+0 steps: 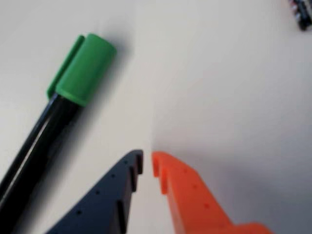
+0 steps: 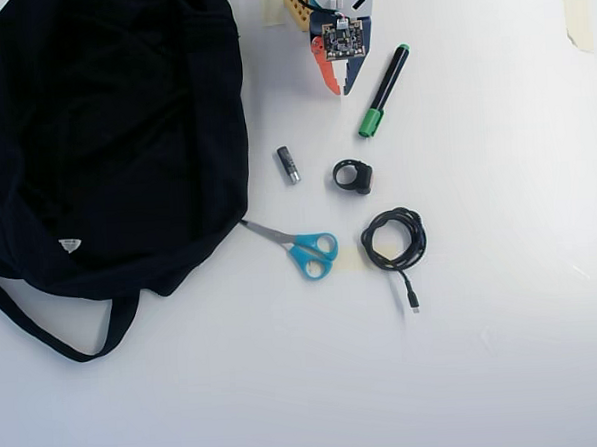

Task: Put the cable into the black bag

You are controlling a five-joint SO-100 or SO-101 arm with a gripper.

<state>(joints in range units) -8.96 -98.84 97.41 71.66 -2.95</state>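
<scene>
The orange and dark blue fingers are nearly pressed together and hold nothing, beside a green-capped black marker. The coiled thin black cable lies on the white bench, well apart from the large soft black fabric bag.

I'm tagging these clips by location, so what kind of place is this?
Probably a desk or hobby workbench: a plain white table holding everyday items, namely scissors, a green-capped marker, a coiled cable and a black bag.

On the table: one black bag, one coiled cable, one pair of blue-handled scissors, one green-capped marker, one black ring clip, one small grey cylinder.
</scene>
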